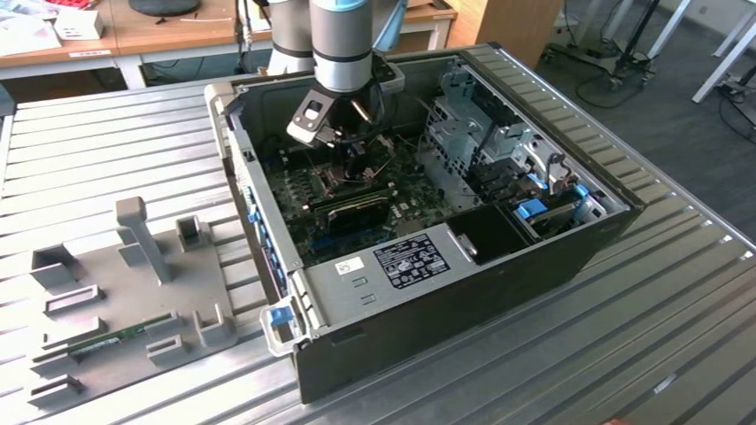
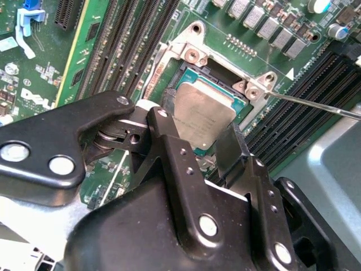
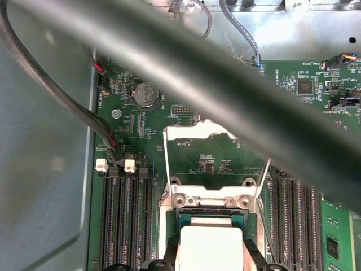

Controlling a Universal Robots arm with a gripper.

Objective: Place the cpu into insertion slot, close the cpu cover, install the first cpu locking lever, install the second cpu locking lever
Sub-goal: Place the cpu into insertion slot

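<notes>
**A:** Black fingers (image 2: 169, 147) fill the foreground in the second wrist view, and the gripper (image 2: 202, 134) is clamped on the cpu (image 2: 203, 110), one finger against each side of it.

**B:** And the chip is right over the insertion slot (image 2: 220, 72)! It sits inside the silver frame, though I can't tell whether it's fully down on the socket.

**A:** So step one is under way, by my reading. Now look at the cpu cover (image 3: 192, 131) in the first wrist view: it's tipped up and open, with green board showing through its window.

**B:** Not closed, then. One thin locking lever (image 2: 316, 104) is swung out to the side, clear of the socket and not latched. I'd say the cover and both levers are left to do.

**A:** A dark cable (image 3: 169, 62) runs blurred across that first wrist view, close to the lens.

**B:** Pulling back to the exterior view, the open computer case (image 1: 508, 257) lies on a ribbed metal table (image 1: 119, 133). A grey fixture tray (image 1: 106, 292) sits on the exterior view's left, holding a memory stick (image 1: 112, 339).

**A:** Wooden desks (image 1: 177, 31) stand behind, and there's grey floor beyond.
</notes>
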